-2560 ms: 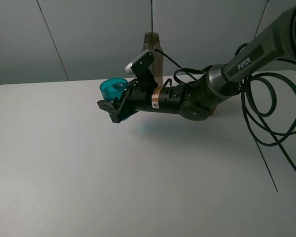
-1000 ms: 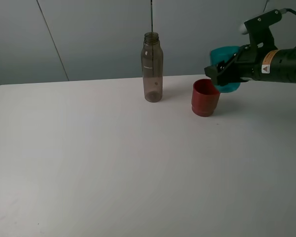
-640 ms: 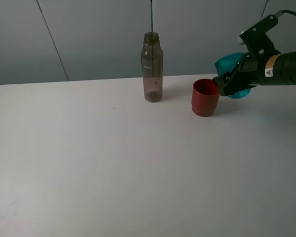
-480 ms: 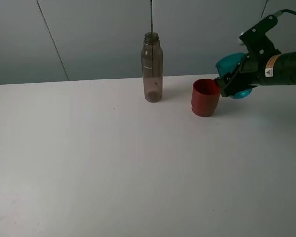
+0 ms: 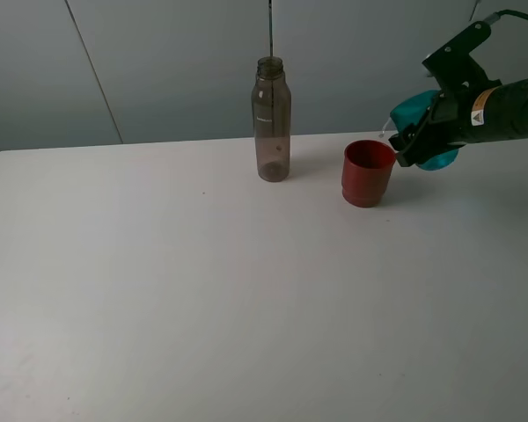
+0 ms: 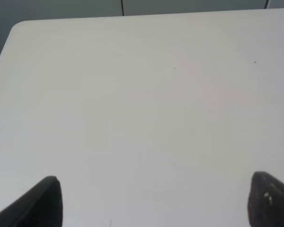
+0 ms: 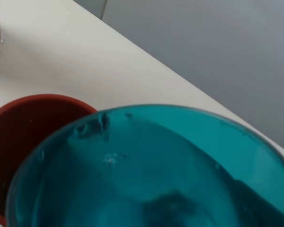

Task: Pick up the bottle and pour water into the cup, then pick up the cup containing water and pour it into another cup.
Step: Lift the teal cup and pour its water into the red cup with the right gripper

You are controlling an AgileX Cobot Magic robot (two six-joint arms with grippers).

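The bottle stands upright and uncapped near the table's back edge. The red cup stands to its right, open side up. My right gripper is shut on the teal cup, holding it in the air just right of the red cup's rim and tipped toward it. In the right wrist view the teal cup fills the picture, with the red cup below its lip. My left gripper is open over bare table, holding nothing; the exterior high view does not show it.
The white table spreads wide in front of the bottle and cups. A grey wall runs close behind its back edge. A thin dark rod rises behind the bottle.
My right arm carried the teal cup from beside the bottle to the right of the red cup. Over the last second it shifted slightly right and tipped the cup further.
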